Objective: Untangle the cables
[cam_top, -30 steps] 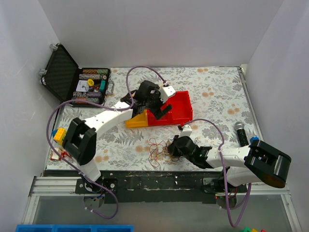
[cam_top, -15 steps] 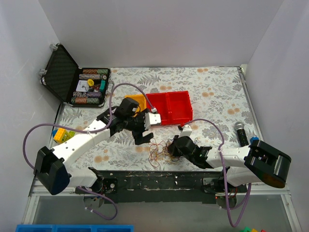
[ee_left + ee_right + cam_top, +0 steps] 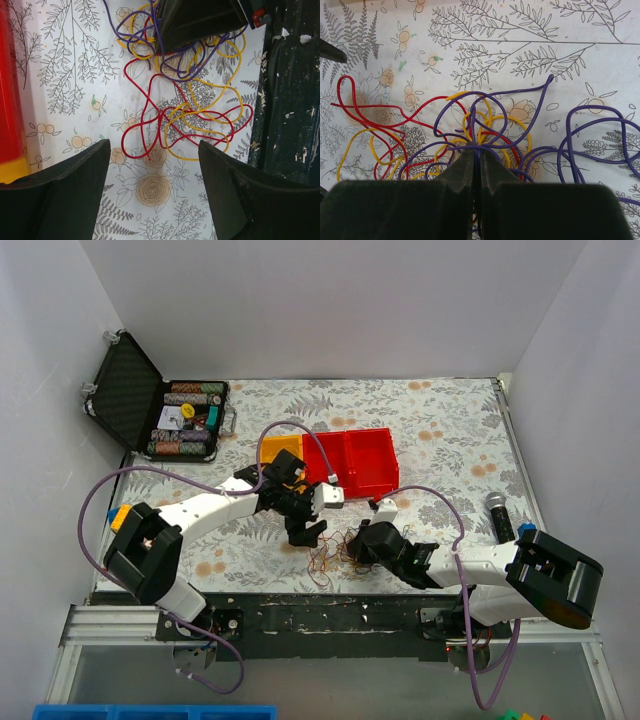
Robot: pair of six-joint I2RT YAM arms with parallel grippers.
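Red, yellow, purple cables (image 3: 192,119) in one tangle, right pincer (image 3: 479,152) clamped.

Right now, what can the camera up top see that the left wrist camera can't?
Only the top: the open black hard case and the black microphone. Only the left wrist: each red, yellow and purple loop, clear under the open left gripper. Both: the bundle of thin cables, the flowery tablecloth and the right gripper.

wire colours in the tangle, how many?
3: red wire nearest the left hand, yellow wire looped through it, purple wire pinched in the right hand. More may be hidden beneath.
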